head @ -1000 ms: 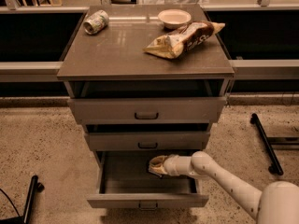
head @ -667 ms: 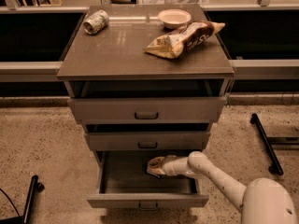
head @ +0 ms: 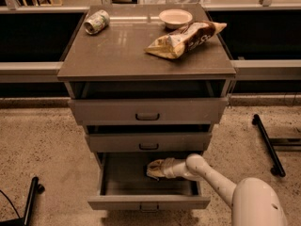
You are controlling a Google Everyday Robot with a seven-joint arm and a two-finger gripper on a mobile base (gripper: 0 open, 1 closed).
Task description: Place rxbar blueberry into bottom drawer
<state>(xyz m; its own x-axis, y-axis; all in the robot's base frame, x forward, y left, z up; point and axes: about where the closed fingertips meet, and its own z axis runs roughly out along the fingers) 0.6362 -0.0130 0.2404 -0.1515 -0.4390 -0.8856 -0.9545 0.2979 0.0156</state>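
The bottom drawer (head: 148,202) is pulled open, the lowest and deepest of three grey drawers. My gripper (head: 154,169) reaches into it from the right and sits low over the drawer floor, near the middle. A small dark patch (head: 149,175) shows under the gripper's tip; I cannot tell if it is the rxbar blueberry. No dark blue bar shows elsewhere. My white arm (head: 214,178) crosses the drawer's right side.
On the cabinet top (head: 117,55) lie a crushed can (head: 96,21), a white bowl (head: 175,18) and a tan-and-brown chip bag (head: 186,39). The top drawer (head: 147,110) and middle drawer (head: 148,141) stand slightly open. Black legs stand on the floor at right (head: 267,145) and lower left (head: 30,199).
The gripper has shifted slightly left inside the bottom drawer, and the arm has come in closer. Nothing on the cabinet top has moved.
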